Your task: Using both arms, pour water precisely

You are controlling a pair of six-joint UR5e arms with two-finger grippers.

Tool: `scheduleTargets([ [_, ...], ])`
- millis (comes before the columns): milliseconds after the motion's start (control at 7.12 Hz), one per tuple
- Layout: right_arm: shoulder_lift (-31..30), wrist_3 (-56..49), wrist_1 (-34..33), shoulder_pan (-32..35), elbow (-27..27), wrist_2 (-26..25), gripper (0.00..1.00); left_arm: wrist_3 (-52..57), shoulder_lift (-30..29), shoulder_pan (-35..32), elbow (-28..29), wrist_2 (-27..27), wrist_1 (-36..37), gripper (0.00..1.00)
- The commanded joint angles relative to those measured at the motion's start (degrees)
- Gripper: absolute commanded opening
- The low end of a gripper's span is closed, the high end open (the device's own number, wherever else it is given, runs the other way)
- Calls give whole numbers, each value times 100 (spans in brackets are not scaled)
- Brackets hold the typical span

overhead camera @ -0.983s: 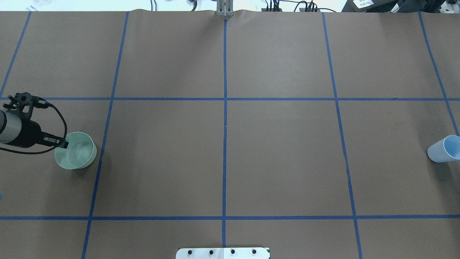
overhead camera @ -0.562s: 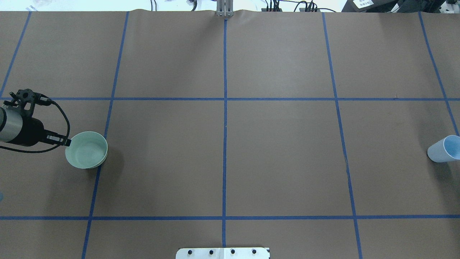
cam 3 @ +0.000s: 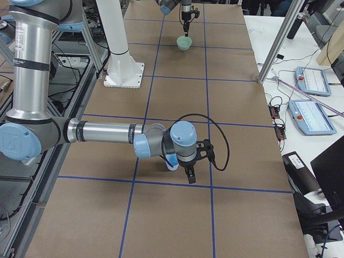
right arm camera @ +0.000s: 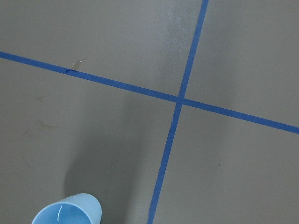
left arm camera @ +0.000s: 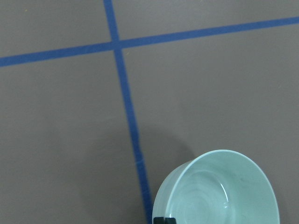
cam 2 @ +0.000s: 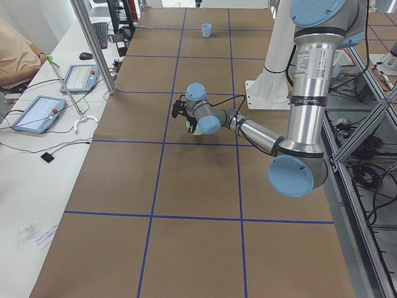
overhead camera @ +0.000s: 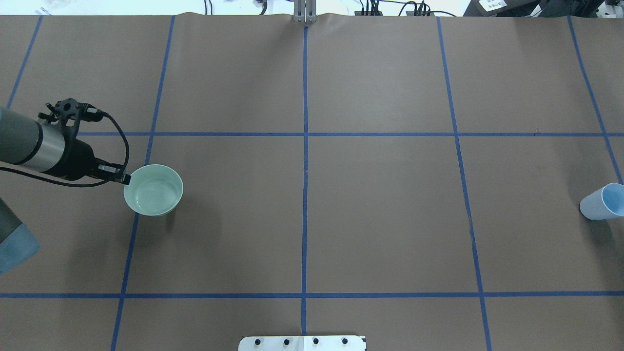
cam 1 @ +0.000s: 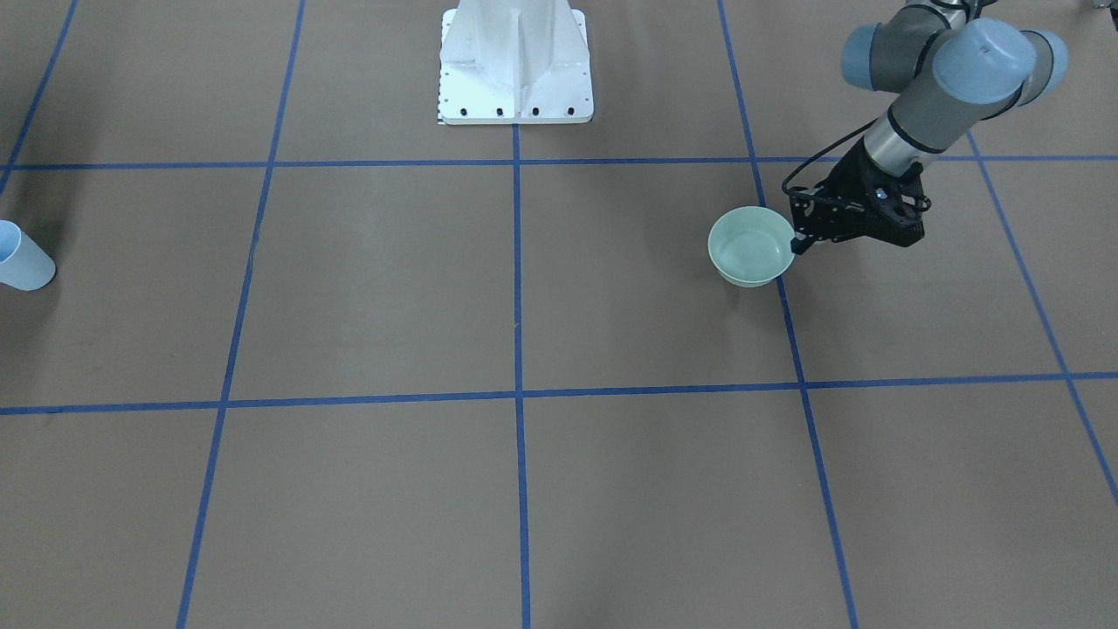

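My left gripper [overhead camera: 126, 179] is shut on the near rim of a mint-green bowl [overhead camera: 153, 190] and holds it level just above the brown table. It also shows in the front view, gripper [cam 1: 793, 245] and bowl [cam 1: 751, 246]. The water [left arm camera: 210, 198] shows as faint ripples and a glint inside the bowl [left arm camera: 219, 186]. A light-blue cup [overhead camera: 602, 202] stands at the table's far right edge, also low in the right wrist view [right arm camera: 67, 212]. My right gripper [cam 3: 190, 176] shows in the exterior right view, beside the cup [cam 3: 171, 161], and at the top edge of the left view. I cannot tell whether it is open or shut.
The white bolted pedestal [cam 1: 515, 70] stands at the robot's side of the table. Blue tape lines [overhead camera: 304, 195] divide the brown surface into squares. Side benches with tablets [cam 2: 37, 115] and an aluminium post [cam 2: 93, 46] flank the left end.
My left arm has carried the bowl to the right and slightly away from the robot. The bowl is still about level. The blue cup has not moved.
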Motion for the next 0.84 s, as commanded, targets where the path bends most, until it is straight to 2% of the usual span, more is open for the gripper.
scheduleTargets([
  [0, 0, 9, -3, 0, -5, 9, 100, -569, -1051, 265, 59, 13, 774, 0],
  [140, 0, 9, -3, 0, -13, 9, 100, -920, -1482, 580, 216, 48, 847, 0],
  [281, 0, 9, -3, 0, -13, 9, 100, -1289, -2044, 792, 557, 249, 847, 0],
  [702, 26, 17, -3, 0, -13, 9, 100, -1819, -3214, 1356, 1541, 812, 838, 0],
])
